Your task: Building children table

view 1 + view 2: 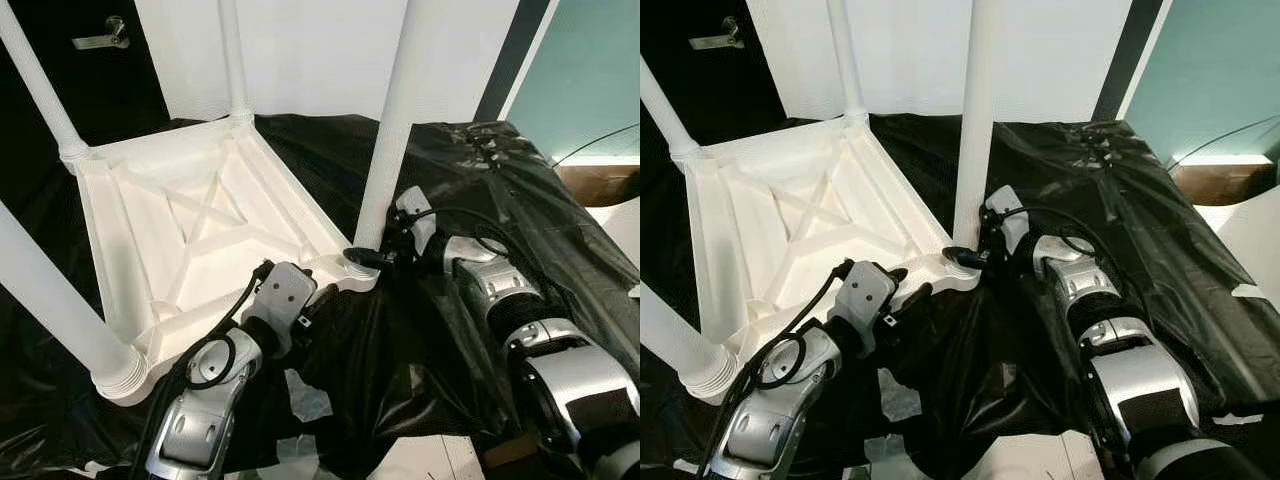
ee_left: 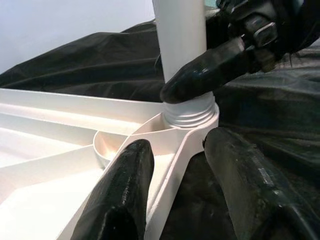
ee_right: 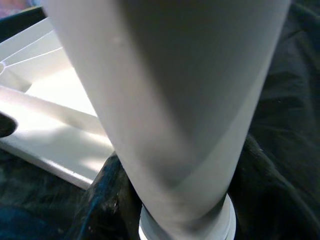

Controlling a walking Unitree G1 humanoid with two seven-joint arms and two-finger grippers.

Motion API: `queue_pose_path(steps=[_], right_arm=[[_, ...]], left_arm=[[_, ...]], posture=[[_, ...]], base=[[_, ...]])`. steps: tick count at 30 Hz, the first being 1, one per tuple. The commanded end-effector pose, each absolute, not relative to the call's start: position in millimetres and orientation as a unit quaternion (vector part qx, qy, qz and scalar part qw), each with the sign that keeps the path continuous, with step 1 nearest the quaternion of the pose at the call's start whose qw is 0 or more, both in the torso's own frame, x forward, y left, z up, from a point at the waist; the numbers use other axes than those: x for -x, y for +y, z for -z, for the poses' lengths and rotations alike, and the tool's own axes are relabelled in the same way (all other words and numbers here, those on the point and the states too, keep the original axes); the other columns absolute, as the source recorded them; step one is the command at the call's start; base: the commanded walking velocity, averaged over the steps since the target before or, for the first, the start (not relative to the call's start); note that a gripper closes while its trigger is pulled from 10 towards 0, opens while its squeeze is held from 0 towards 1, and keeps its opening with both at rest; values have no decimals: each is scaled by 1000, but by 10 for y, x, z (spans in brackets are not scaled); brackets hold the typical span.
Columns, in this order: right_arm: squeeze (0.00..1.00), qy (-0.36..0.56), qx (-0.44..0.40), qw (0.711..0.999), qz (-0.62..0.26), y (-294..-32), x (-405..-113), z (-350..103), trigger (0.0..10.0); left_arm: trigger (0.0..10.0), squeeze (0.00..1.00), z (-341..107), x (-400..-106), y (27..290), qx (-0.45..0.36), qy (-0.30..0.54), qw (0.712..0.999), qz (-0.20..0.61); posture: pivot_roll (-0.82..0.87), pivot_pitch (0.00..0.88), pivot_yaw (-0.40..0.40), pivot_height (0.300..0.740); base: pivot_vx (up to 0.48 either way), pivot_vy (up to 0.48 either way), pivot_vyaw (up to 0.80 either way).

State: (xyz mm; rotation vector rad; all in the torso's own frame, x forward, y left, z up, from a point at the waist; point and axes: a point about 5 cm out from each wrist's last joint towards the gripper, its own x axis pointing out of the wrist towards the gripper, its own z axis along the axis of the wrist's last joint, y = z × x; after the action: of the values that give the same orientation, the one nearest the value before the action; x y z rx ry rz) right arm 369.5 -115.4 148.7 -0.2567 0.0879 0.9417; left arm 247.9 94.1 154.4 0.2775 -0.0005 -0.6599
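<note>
Nearest, left claw (image 1: pixel 318 290): two black fingers spread wide, straddling the near rim of the upturned white plastic tabletop (image 1: pixel 190 240) just short of its corner socket. Nothing pinched; in the left wrist view one finger (image 2: pixel 120 195) sits inside the rim wall, the other outside. Reads as a brace, holding the top steady.

Just beyond the left claw, right claw (image 1: pixel 962 256): fingers closed round the base of the white plastic tube leg (image 1: pixel 392 130), right above the threaded collar where the leg enters the socket. Right wrist view shows the leg running up between the fingers, close against them.

Tabletop lies upside down, ribbed underside up, on the crinkled black plastic sheet (image 1: pixel 470 170) covering the support below; cannot tell whether that is a counter or floor. Leg stands upright in the corner nearest the right claw. Three other white legs stand in the remaining corners, farther from both claws.

Step in hand, by my reading: seating or screwing home the last leg. Collar threads show above the socket, so it may not be fully down. Next move likely calls for twisting the leg about its own axis while the left claw resists the turn; a tilted leg could cross-thread.

Containers: none seen. Farthest back, a white wall (image 1: pixel 320 50).
</note>
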Motion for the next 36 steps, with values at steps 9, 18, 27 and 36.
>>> queue_pose_path(steps=[9, 18, 27, 36], right_arm=[[0, 87, 93, 917, -378, -1091, -3612, -1192, 10000], [0, 66, 52, 969, -233, -978, -3526, -1112, 10000], [0, 70, 2, 989, -127, -874, -3471, -1089, 10000], [0, 41, -42, 989, -133, -737, -3408, -1221, 10000]], left_arm=[[10000, 0, -1510, -2464, 933, -132, 3, 941, 310], [10000, 0, -1480, -2402, 941, -131, 13, 940, 315], [10000, 0, -1481, -2410, 922, -133, 12, 938, 321], [10000, 0, -1475, -2403, 921, -134, 13, 937, 322]], posture=[[112, 15, -65, 740], [118, 23, -58, 740], [118, 14, -58, 740], [122, 0, -56, 740]], base=[[0, 0, 0], [0, 0, 0], [0, 0, 0], [0, 0, 0]])
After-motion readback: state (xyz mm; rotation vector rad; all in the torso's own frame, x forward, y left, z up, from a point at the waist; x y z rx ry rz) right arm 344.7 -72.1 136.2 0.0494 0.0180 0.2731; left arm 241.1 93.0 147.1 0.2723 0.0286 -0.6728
